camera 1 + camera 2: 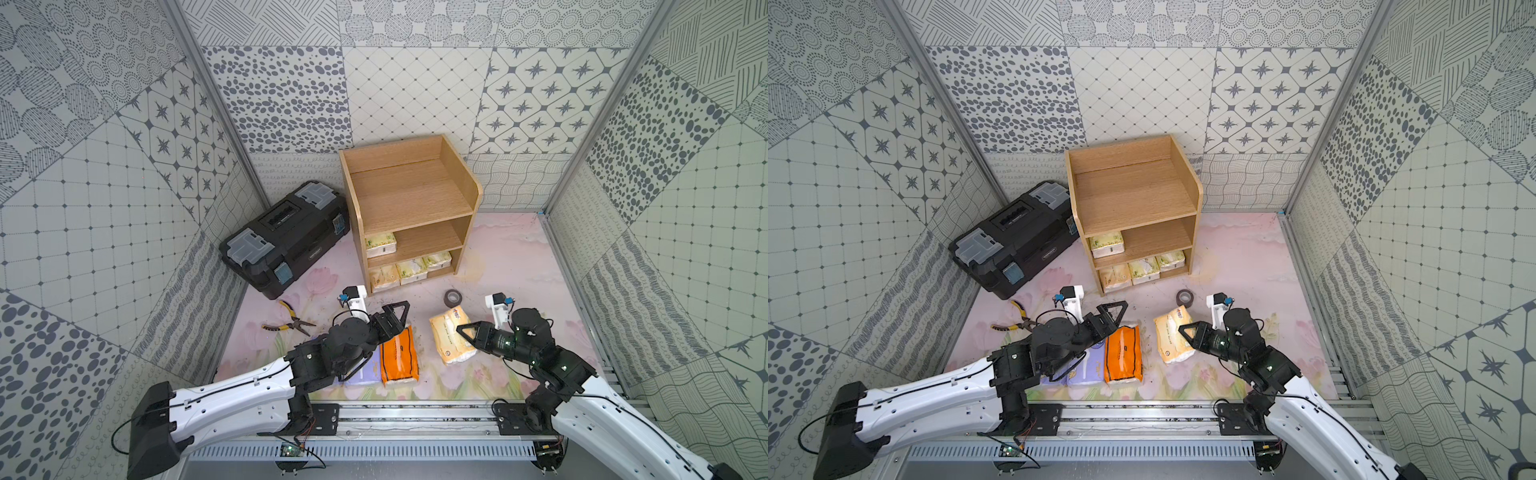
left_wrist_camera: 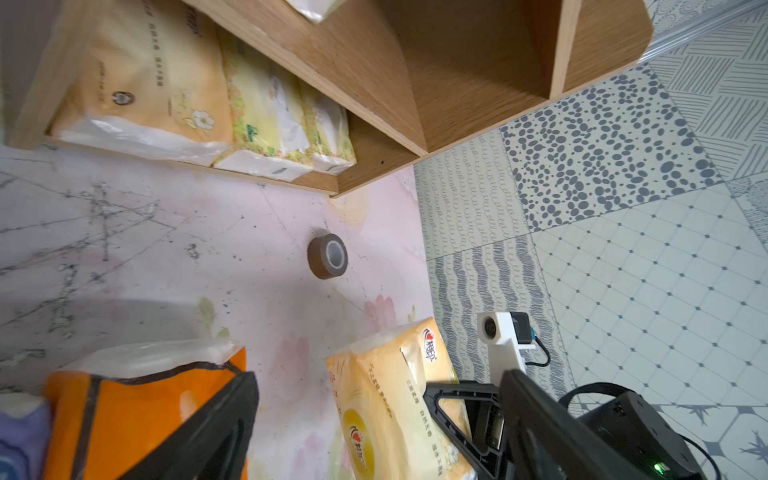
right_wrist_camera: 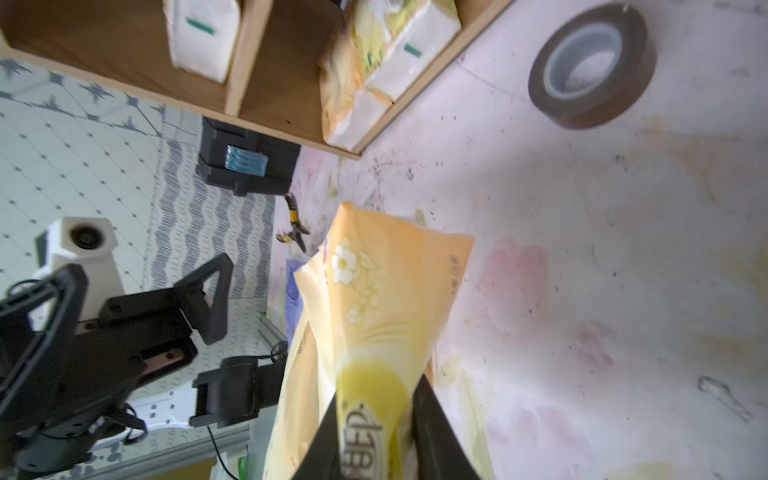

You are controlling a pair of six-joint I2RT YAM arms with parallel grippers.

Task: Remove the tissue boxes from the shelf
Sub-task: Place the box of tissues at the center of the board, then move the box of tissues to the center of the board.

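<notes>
The wooden shelf stands at the back. One cream tissue box lies on its middle tier and three fill the bottom tier. An orange tissue box and a lavender one lie on the table near the front. My left gripper hangs open just over the orange box's far end, holding nothing. My right gripper is shut on a cream-yellow tissue box, pinching its right side; that box sits to the right of the orange one.
A black toolbox lies left of the shelf. Yellow-handled pliers lie beside my left arm. A grey tape roll sits between the shelf and the held box. Patterned walls close in three sides.
</notes>
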